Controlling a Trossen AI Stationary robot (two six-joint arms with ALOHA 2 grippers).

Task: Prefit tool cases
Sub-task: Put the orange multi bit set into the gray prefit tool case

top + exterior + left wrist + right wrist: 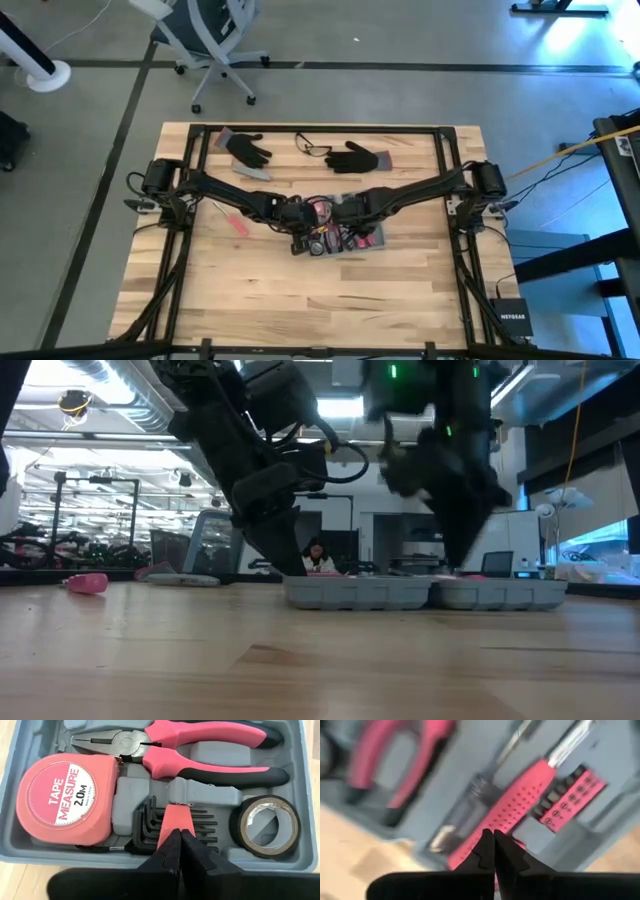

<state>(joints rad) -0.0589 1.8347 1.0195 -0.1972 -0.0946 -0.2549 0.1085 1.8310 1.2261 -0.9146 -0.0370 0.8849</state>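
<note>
Wooden table [300, 290] carries your open tool case [372, 240] mid-table; left gripper [179, 837] and right gripper [493, 840], both pinched shut and empty, press tools into slots.

You see grey concrete floor [90, 130], white office chair [215, 40] beyond table; bright ceiling lights [120, 455] behind

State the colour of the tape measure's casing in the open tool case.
Pinkish red tape measure, clearest in the left wrist view.

Grey case [340, 238] open flat, mid-table
</note>
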